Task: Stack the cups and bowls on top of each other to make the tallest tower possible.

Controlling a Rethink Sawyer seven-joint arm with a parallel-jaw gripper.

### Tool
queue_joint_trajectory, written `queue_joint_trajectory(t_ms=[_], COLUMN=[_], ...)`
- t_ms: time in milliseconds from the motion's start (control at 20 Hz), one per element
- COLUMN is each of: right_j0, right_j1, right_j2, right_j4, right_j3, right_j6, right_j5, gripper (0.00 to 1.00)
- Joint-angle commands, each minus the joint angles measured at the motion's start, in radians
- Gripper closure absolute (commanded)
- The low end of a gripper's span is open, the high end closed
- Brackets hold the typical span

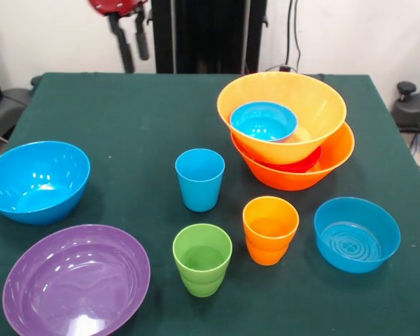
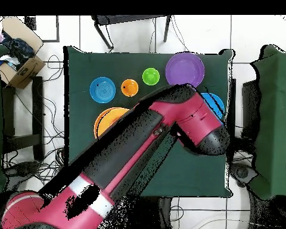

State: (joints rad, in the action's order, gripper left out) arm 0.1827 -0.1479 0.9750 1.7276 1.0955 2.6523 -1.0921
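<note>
The tower stands at the right back: a large orange bowl [image 1: 294, 175] as base, a red bowl [image 1: 304, 165] in it, a second large orange bowl [image 1: 315, 105] tilted on top, and a small blue bowl [image 1: 264, 120] inside that. Blue cup [image 1: 199, 179], green cup [image 1: 202, 259] and orange cup [image 1: 269, 229] stand upright and apart mid-table. My gripper [image 1: 133, 43] hangs open and empty high over the table, clear of all of them. In the overhead view my arm [image 2: 169, 125] hides the gripper, the blue cup and part of the tower [image 2: 106, 119].
A large blue bowl [image 1: 36, 180] and a wide purple bowl [image 1: 75, 280] sit at the left front, and a smaller blue bowl [image 1: 356, 234] at the right front. The table [image 1: 126, 126] has a green cloth. A cardboard box [image 2: 17, 62] stands on the floor beside it.
</note>
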Motion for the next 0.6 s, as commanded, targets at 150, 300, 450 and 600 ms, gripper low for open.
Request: queue_joint_trajectory(t_ms=[150,300,450,600], right_j0=[-0.069,-0.090,-0.113,-0.139], right_j1=[0.129,0.156,0.183,0.219], right_j2=[-0.163,-0.158,-0.150,-0.133], right_j4=[0.011,0.012,0.015,0.020], right_j3=[-0.250,-0.299,-0.346,-0.397], right_j6=[0.142,0.122,0.100,0.098], right_j5=[-0.015,-0.016,-0.021,-0.020], gripper=[0.00,0.00,0.00,0.00])
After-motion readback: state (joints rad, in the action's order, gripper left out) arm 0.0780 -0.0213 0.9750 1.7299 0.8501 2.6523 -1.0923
